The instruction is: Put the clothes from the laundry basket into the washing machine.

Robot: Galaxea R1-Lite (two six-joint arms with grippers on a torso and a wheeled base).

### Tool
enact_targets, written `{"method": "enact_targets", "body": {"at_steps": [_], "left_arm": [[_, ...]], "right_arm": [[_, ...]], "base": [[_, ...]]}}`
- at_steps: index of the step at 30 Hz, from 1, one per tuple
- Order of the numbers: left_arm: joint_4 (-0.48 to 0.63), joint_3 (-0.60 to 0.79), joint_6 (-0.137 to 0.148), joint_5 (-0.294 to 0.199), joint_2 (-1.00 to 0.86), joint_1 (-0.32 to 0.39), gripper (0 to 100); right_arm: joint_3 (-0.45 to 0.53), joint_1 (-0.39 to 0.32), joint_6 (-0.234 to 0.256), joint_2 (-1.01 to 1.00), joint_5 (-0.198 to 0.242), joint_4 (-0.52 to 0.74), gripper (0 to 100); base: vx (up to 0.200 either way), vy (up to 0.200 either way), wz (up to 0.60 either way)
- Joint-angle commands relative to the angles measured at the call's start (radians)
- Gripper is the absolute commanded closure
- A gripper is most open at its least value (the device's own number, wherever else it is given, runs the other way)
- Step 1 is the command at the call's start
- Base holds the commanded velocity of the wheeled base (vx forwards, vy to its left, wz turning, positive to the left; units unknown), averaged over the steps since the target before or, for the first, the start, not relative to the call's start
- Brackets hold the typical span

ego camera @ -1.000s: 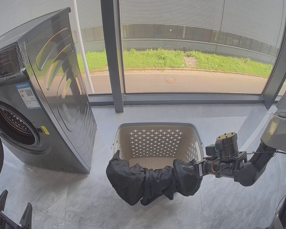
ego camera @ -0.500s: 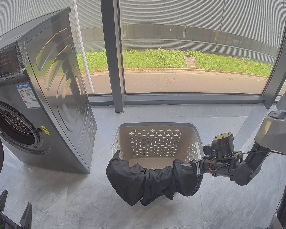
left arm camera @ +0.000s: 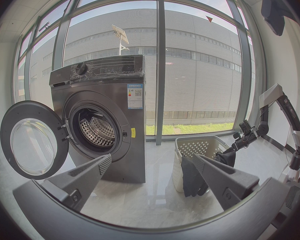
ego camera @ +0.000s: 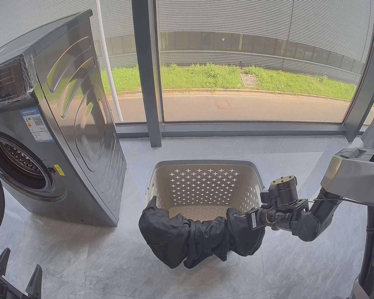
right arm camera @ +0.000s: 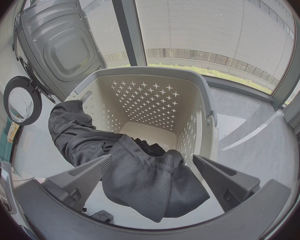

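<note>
Head view: the dark garment (ego camera: 195, 237) hangs over the near rim of the laundry basket (ego camera: 203, 163), and the washing machine (ego camera: 50, 117) stands well apart. Left wrist view: the left gripper (left arm camera: 150, 159) is spread wide and empty, and the machine door is open. Right wrist view: the right gripper (right arm camera: 151, 160) is wide open, with the garment bunched between its fingers (right arm camera: 86, 174), ungripped. Step judged: pickup. Next move: close on the fabric and lift it clear of the rim.

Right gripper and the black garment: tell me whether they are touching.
Cannot tell. In the right wrist view the open right gripper straddles the black garment, but neither contact nor a gap shows plainly.
</note>
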Motion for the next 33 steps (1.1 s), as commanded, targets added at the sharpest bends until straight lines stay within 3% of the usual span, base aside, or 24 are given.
{"method": "enact_targets", "body": {"at_steps": [1,21,22,33], "left_arm": [[0.0,0.016,-0.001,0.0,-0.017,0.0,0],[0.0,0.016,-0.001,0.0,-0.017,0.0,0],[-0.002,0.016,-0.001,0.0,-0.017,0.0,0],[-0.002,0.016,-0.002,0.0,-0.017,0.0,0]], "right_arm": [[-0.005,-0.008,-0.002,0.01,0.0,0.0,0],[-0.032,0.009,0.001,0.067,0.0,-0.002,0],[-0.032,0.009,0.001,0.067,0.0,-0.003,100],[-0.069,0.011,0.003,0.043,-0.001,-0.005,100]], "base": [[0.0,0.0,0.0],[0.0,0.0,0.0],[0.0,0.0,0.0],[0.0,0.0,0.0]]}}
